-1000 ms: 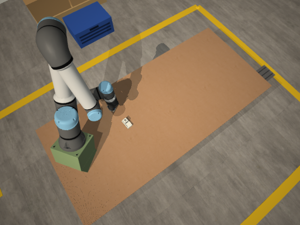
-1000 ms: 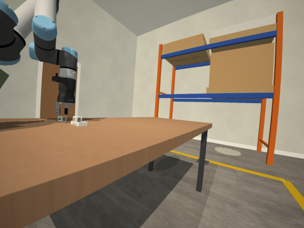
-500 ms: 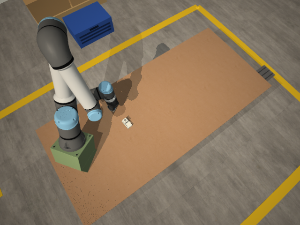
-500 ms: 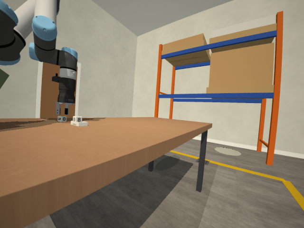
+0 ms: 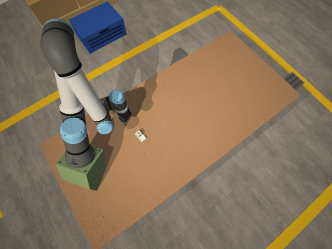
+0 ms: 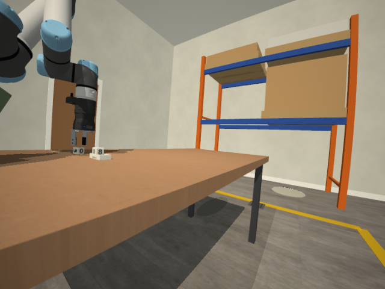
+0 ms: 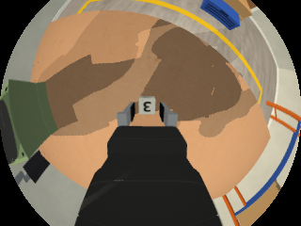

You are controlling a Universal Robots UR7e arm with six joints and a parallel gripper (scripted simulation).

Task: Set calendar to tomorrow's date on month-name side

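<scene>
The table (image 5: 187, 107) (image 6: 124, 192) (image 7: 198, 155) runs out of frame; spread tool (image 5: 125, 122) (image 6: 79, 143) (image 7: 147, 108) partly hides behind its wrist.

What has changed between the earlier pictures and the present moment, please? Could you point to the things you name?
Nothing has visibly changed. The gripper (image 6: 79, 141) (image 7: 147, 108) hangs open above the loose cube (image 6: 78, 151) (image 7: 147, 105), just as before, and nothing was taken hold of or let go. The tray (image 5: 142, 138) (image 6: 102, 156) and the cube standing in it (image 6: 98, 151) also stayed where they were.
</scene>
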